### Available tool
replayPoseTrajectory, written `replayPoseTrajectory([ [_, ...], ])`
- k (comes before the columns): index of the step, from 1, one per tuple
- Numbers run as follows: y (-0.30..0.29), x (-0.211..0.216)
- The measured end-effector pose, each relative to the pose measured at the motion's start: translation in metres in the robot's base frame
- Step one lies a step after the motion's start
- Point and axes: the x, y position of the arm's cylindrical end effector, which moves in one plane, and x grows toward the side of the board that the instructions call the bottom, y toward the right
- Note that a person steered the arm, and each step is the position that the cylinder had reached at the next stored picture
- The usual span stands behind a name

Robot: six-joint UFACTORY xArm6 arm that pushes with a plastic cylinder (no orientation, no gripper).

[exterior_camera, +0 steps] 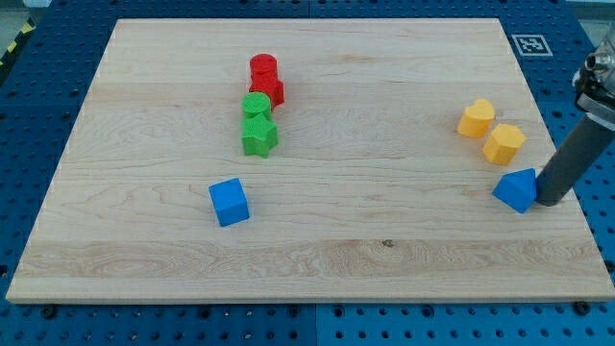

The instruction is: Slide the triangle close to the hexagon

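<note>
Pale wooden surface (384,250) lies on a blue perforated base. At the view's right edge, my tip (548,201) touches the right side of the blue triangle (517,189); I have no jaws, only a rod. Just above the triangle sits the yellow hexagon (504,143), with another yellow block (476,117) beside it. Red, green and blue blocks lie toward the view's left.

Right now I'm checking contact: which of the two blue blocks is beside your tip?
The blue triangle, at the view's right edge, beside my tip. The blue cube sits far off at the view's left.
</note>
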Motion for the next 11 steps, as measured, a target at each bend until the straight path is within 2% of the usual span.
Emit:
replayPoseTrajectory([
  [2, -0.001, 0.050],
  [3, -0.028, 0.049],
  [5, -0.020, 0.019],
  [11, -0.017, 0.019],
])
